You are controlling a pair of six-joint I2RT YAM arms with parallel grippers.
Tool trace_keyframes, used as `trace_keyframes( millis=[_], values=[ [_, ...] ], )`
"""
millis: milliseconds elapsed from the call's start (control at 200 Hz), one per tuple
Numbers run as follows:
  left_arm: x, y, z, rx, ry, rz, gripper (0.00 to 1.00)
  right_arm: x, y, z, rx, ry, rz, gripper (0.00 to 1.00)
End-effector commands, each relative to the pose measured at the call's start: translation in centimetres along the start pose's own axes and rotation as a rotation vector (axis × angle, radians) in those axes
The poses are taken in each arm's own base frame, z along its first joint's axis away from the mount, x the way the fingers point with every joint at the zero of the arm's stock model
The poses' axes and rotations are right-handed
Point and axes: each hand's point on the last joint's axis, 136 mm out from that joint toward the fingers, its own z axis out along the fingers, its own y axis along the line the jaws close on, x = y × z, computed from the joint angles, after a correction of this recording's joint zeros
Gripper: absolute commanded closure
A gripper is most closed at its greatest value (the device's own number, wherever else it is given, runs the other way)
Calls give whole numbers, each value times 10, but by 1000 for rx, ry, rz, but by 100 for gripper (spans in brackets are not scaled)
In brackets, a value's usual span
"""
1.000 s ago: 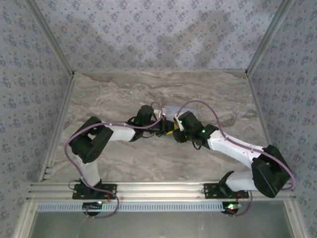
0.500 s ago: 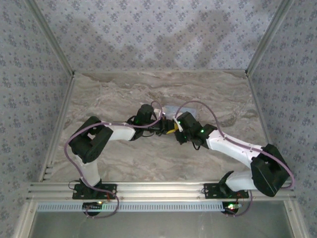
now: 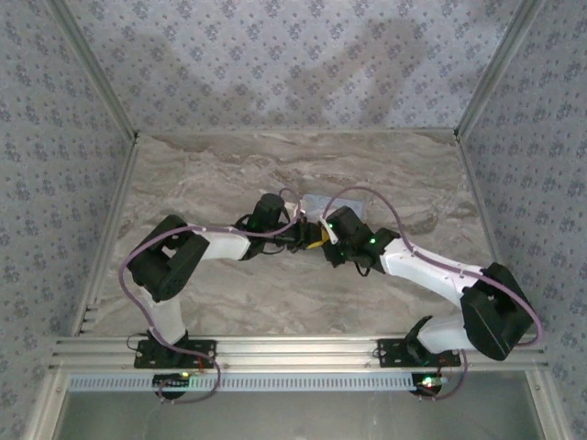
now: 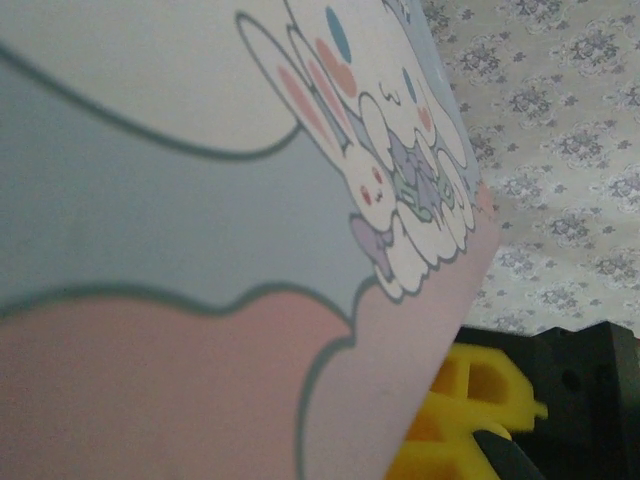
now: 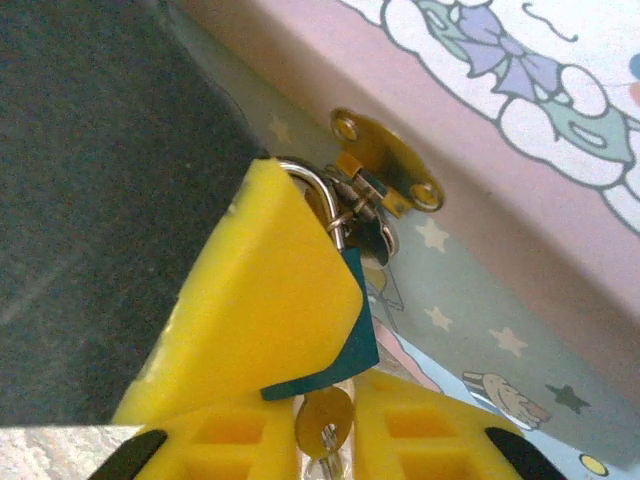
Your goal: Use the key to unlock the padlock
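A: Where's the padlock (image 5: 364, 345)?

B: It hangs off the brass hasp (image 5: 390, 165) on the wall of the tin (image 4: 200, 200). The tin is near the middle of the desk (image 3: 220, 174), a bit toward the far edge. The silver shackle (image 5: 308, 180) is threaded through the hasp and looks closed, so I'd call it locked.

A: Claws?

B: The right claw (image 5: 322, 442) is nearly closed, with both fingers snug on the head of the key (image 5: 322, 418). The head sits right under the lock body and the blade is hidden, so I judge it's inserted. Pinching the head is what a twist needs. The left claw (image 3: 304, 240) is closed, but I can't tell what it has. A big yellow finger (image 5: 255, 310) lies over the lock body (maybe the left one's, bracing the lock so it won't swing, not sure).

A: Why is the tin so close in the left wrist view?

B: The left arm (image 3: 220, 246) is right up against it. My guess is that it steadies the tin while the key turns.

A: Counts?

B: Two arms, counting the right arm (image 3: 431, 275), and two claws. One tin, one padlock, one key, and one hasp with two rivets (image 5: 345, 127).

A: Stage?

B: The key is in and the turn isn't done yet.
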Motion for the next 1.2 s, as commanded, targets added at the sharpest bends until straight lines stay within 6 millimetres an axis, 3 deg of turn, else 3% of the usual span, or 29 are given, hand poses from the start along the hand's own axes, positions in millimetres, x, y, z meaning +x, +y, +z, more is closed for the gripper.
trace_keyframes(
  millis=[0,100,320,645,765,859,1194],
  values=[
    [3,5,-5,-20,-14,29,92,16,10,7,-53,38,54,69],
    [9,20,-4,-50,-7,17,92,24,12,9,-72,49,76,63],
    [17,44,-6,-128,-5,19,91,34,13,10,-105,53,136,61],
    [25,53,-4,-183,14,37,88,34,0,15,-77,44,218,62],
    [25,56,-4,-208,17,48,83,31,-10,17,-50,35,255,65],
    [25,58,-6,-223,9,47,67,28,-19,20,-26,34,284,66],
    [24,49,-23,-245,-38,74,61,-7,-45,27,46,-19,308,68]
  ],
)
